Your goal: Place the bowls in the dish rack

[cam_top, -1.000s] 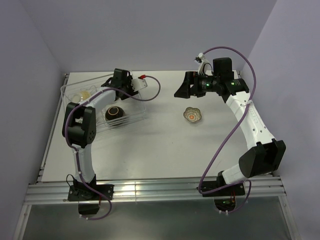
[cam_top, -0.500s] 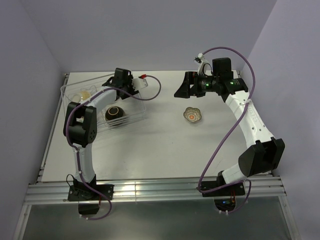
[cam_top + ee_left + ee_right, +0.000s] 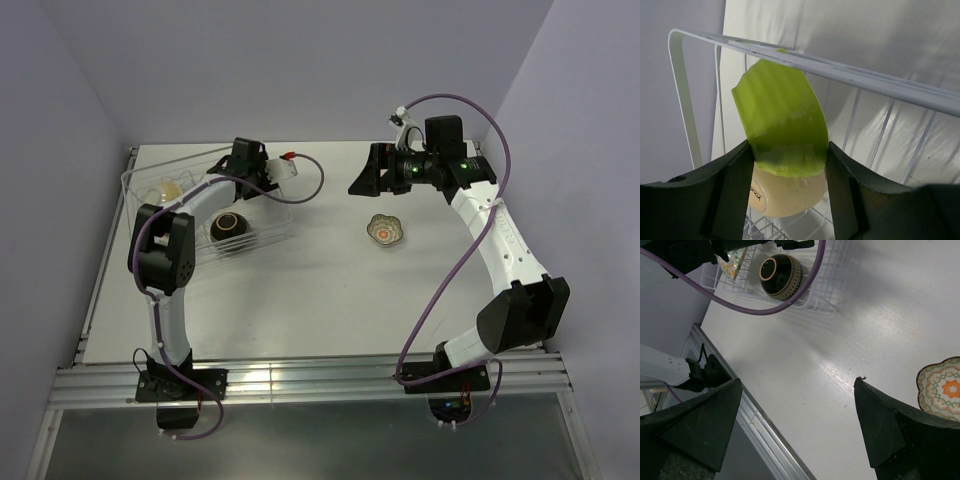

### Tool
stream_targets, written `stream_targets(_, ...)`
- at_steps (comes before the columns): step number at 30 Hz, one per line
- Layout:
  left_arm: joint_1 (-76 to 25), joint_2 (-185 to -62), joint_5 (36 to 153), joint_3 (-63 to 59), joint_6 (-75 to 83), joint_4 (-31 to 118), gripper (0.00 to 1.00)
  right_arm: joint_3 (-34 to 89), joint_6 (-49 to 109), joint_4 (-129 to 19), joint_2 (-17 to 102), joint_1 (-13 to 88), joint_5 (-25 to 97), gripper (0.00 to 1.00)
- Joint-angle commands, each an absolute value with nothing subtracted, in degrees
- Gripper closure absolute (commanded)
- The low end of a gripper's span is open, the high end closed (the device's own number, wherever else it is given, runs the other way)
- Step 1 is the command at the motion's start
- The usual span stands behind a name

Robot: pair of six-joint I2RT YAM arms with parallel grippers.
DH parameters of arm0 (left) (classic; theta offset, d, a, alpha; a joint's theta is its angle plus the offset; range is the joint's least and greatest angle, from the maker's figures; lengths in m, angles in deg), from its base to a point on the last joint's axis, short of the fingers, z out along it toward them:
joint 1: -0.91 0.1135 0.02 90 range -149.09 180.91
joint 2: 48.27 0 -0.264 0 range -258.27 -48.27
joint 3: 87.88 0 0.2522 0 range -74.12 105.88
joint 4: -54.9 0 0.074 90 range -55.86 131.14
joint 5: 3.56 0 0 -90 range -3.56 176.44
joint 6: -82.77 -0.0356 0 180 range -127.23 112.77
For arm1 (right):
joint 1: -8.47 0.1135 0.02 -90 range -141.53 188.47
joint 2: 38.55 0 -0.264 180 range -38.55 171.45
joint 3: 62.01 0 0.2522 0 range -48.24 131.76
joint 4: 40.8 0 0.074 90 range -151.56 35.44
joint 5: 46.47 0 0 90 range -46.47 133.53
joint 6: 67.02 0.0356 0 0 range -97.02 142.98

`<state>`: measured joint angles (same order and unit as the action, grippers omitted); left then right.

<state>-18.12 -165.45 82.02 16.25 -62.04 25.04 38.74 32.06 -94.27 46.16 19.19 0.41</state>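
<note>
While the left hand pinches the lime-green bowl upright at the rim of the dish rack, the right hand gapes wide above the counter.

Dark bowl in rack — scalloped bowl apart.

a bowl stands on edge between the fingers of the left claw, touching a second bowl just under it, inside the rack. the rack's top rail crosses beyond the fingertips. a third bowl lies in the rack, nearer the arm bases than this claw. the right claw hangs over the table, well apart from the rack on its left. a fourth bowl sits on the table, below that claw and a little nearer the bases.
</note>
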Motion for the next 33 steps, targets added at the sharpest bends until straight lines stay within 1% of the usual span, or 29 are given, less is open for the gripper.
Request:
stream_targets(1, -18.1, -163.6, 79.9, 14.5, -64.4, 22.9, 0.68, 39.5, 31.8, -94.4, 46.2, 18.8, -0.4, 0.00)
stream_targets(6, -18.1, -162.2, 79.9, 13.9, -66.5, 21.3, 0.72, 39.5, 31.9, -94.4, 45.8, 18.7, -0.6, 0.00)
stream_targets(11, -18.3, -160.4, 80.8, 13.6, -67.3, 20.9, 0.73, 38.9, 31.7, -94.2, 45.6, 18.8, -0.4, 0.00)
stream_targets(17, -19.0, -158.7, 79.2, 11.4, -71.9, 22.7, 0.79, 38.6, 32.0, -93.9, 45.6, 18.7, -0.9, 0.00)
stream_targets(21, -19.1, -158.7, 79.1, 12.2, -74.4, 21.9, 0.82, 38.2, 32.0, -93.7, 45.3, 18.8, -0.9, 0.00)
stream_targets(25, -19.4, -159.4, 78.7, 13.2, -75.6, 20.9, 0.83, 37.8, 31.9, -93.7, 45.1, 18.7, -0.9, 0.00)
stream_targets(33, -19.7, -161.2, 77.2, 13.0, -76.7, 22.9, 0.79, 38.2, 31.6, -94.2, 45.2, 18.4, -0.9, 0.00)
